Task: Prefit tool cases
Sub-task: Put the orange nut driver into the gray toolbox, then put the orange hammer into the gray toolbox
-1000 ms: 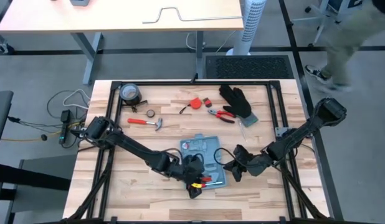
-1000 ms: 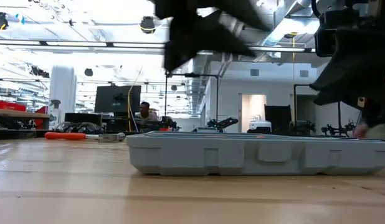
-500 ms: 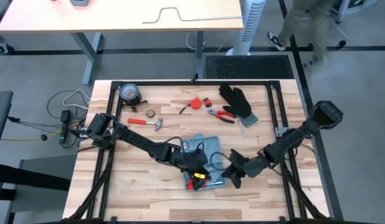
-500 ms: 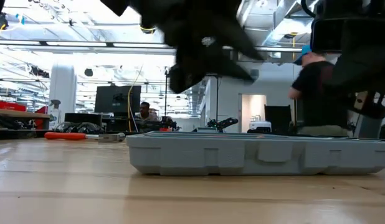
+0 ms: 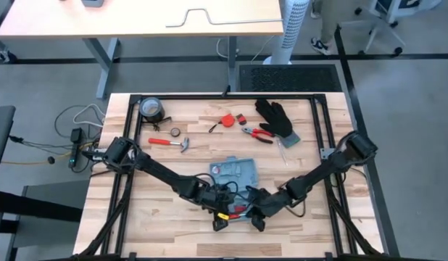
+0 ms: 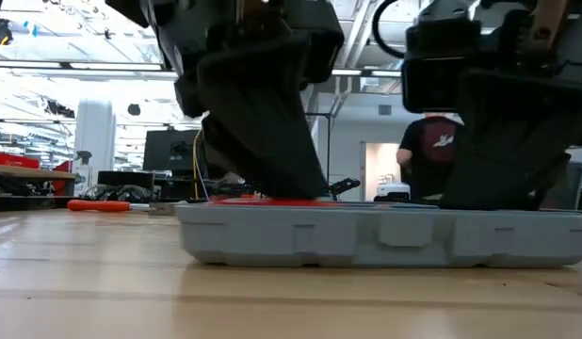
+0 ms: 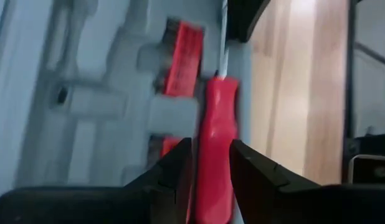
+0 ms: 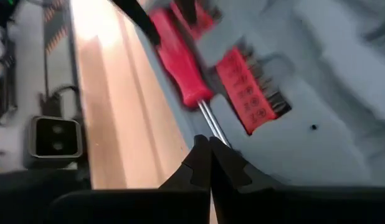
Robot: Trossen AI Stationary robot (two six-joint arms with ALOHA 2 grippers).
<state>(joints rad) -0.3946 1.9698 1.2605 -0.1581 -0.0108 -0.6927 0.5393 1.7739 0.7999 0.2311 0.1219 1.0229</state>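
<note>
Tool case point(image 5: 237, 174) lies near hammer point(image 5: 169, 143), pliers point(image 5: 256, 134), glove point(image 5: 275, 118)

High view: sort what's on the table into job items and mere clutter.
Job in hand:
- light-blue tool case
- red-handled screwdriver, between the left gripper's fingers
- red bit holder in the case
- right gripper, at the screwdriver's shaft

Lying about:
- black glove
- hammer
- pliers
- tape roll

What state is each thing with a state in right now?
Flat light-blue plastic tool case: open, flat on the table.
Red-handled screwdriver: lying in the case, handle between the left claw's fingers.
Left claw: shut on the handle.
Right claw: shut on the screwdriver's metal shaft.
Black glove: lying flat, untouched.
</note>
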